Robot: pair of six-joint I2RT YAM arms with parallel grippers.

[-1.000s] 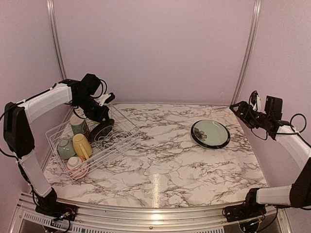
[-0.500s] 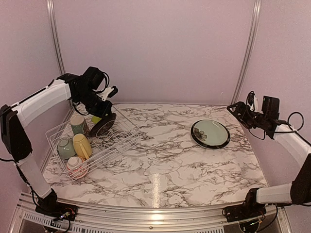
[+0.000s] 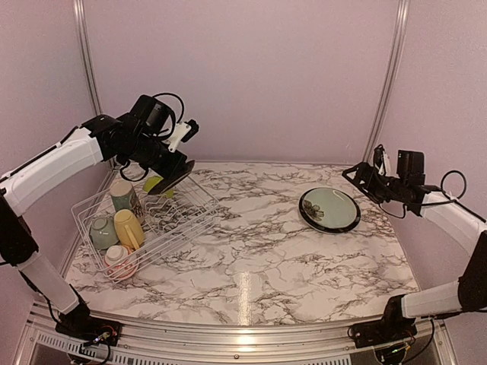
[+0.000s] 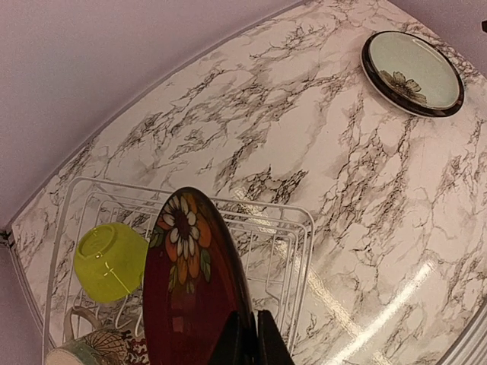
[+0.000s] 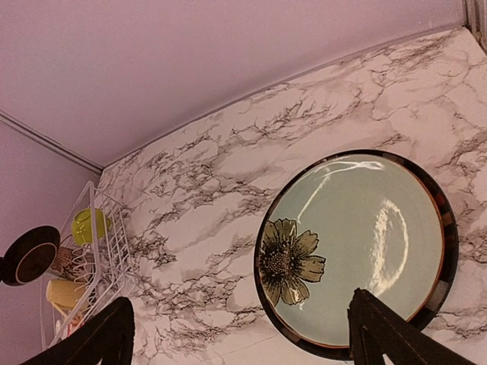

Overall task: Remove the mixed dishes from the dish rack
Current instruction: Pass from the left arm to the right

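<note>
From above, the left gripper (image 3: 170,170) clamps a red flowered plate (image 3: 176,176) over the rack's (image 3: 163,247) far end. One green plate (image 3: 329,208) already lies on the table (image 3: 259,258), right, and mugs (image 3: 128,228) wait inside. Left wrist: a lime bowl (image 4: 106,260) is also left. Right wrist: the right gripper (image 5: 243,338) is spread, empty.

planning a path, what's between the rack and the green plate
Only bare marble table between the dish rack and the green plate, as the top view shows.
</note>
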